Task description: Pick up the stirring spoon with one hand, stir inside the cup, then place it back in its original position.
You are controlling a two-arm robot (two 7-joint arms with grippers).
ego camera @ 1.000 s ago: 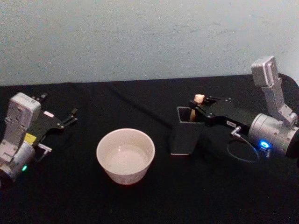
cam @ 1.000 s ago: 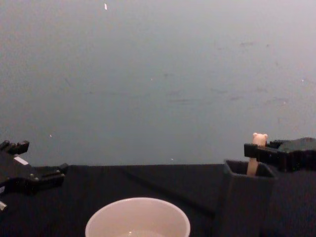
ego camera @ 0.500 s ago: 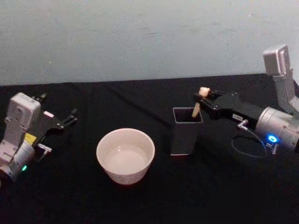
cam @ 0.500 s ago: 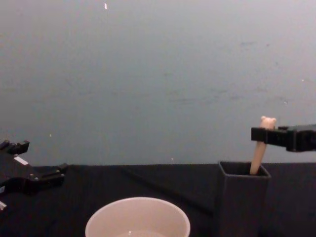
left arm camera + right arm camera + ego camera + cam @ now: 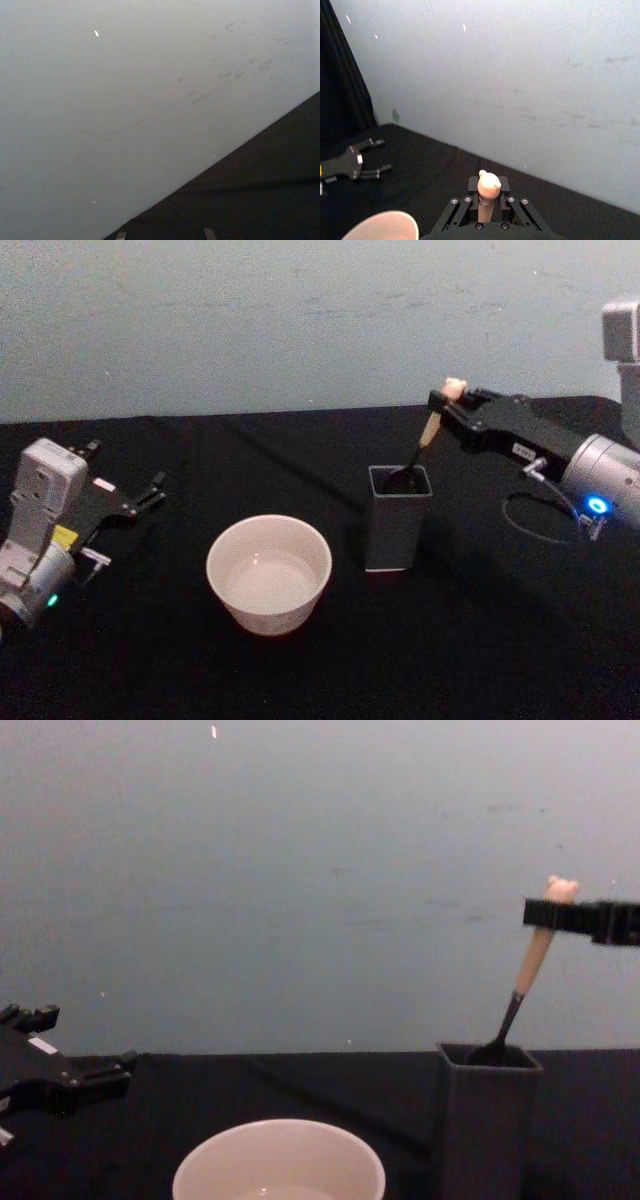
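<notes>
Black cloth covers the counter (image 5: 300, 670), with a pale wall behind. The right tool (image 5: 443, 403) is clenched on the stirring spoon (image 5: 429, 428) near the very top of its cream handle. The spoon hangs tilted, its dark neck and bowl right at the mouth of the grey holder (image 5: 397, 532) and not yet clear of it. The cup (image 5: 262, 617) stands on the counter to the holder's left, apart from it. The left tool (image 5: 153, 492) rests parked at the far left, fingers spread and grasping nothing.

The nearest risk is the bowl catching the holder's rim. With the spoon leaning, any sideways travel before the bowl is above the rim could drag or tip the narrow holder. The high pinch is a second worry, since the long free end below it can swing or twist in the grip after a knock. Carried too low, the bowl could then strike the cup's thin rim and shove the cup. I cannot tell whether the cup holds liquid; if it does, a hard entry could splash it.
</notes>
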